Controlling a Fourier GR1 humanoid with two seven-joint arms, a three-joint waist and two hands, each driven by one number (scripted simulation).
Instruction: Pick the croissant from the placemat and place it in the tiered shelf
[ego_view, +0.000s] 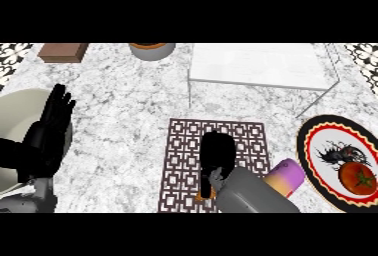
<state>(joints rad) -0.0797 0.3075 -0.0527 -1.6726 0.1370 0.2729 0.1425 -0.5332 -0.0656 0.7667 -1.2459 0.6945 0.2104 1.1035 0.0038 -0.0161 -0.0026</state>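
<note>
**Right hand over the placemat, croissant largely hidden**

Right hand (216, 162) lies on the patterned placemat (184, 150), fingers (218, 145) pointing to 12 o'clock and lowered over the croissant (208, 195), of which only an orange sliver shows at the hand's 6 o'clock edge; whether they grasp it cannot be told; tiered shelf (258, 65) stands at 12 o'clock on the marble surface (118, 100); plate (317, 150) with tomato (358, 179) at 3 o'clock; left hand (48, 130) rests at 9 o'clock, fingers released, upright.
</note>
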